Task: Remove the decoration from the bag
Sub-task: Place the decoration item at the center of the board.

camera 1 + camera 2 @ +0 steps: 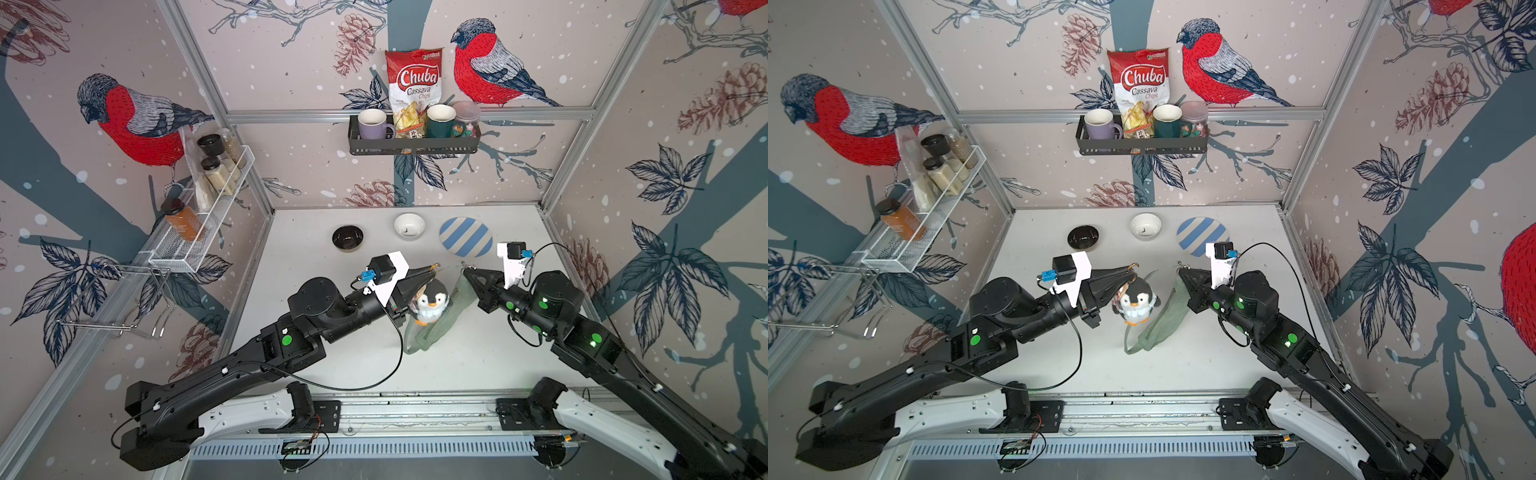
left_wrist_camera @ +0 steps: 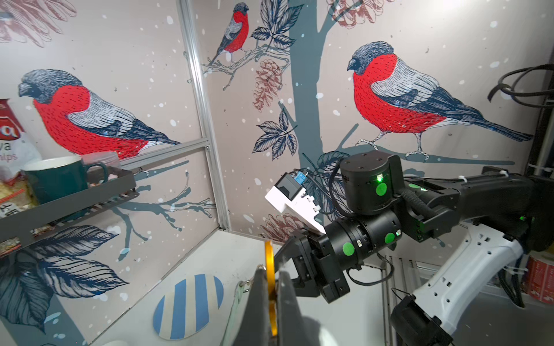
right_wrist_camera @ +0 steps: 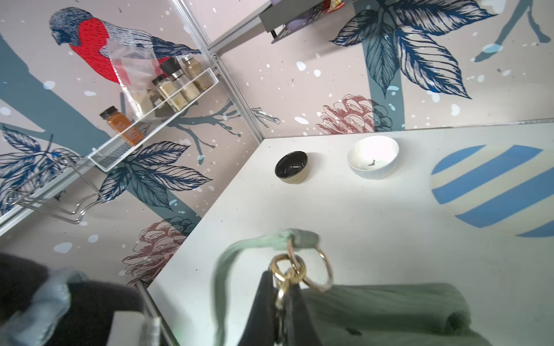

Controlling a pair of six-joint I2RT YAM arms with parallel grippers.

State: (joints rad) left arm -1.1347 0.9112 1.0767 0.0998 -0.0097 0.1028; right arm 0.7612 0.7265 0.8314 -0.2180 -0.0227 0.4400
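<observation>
Right now left gripper [image 1: 432, 269] is pinching shut on the gold ring [image 2: 270, 269] of the decoration [image 1: 432, 305], which is dangling at its 6 o'clock. Right gripper [image 1: 466, 270] is clamping the clasp [image 3: 283, 280] of the bag [image 1: 458, 298] at the decoration's 2 o'clock, likely bracing both ends for unhooking.

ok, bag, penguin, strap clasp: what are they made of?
bag: soft matte sage fabric, suede-like; it folds and sags.
penguin: plush, fuzzy pile, likely stuffed.
clasp: shiny gold-toned metal, by its glints; plating or solid, can't tell.
</observation>
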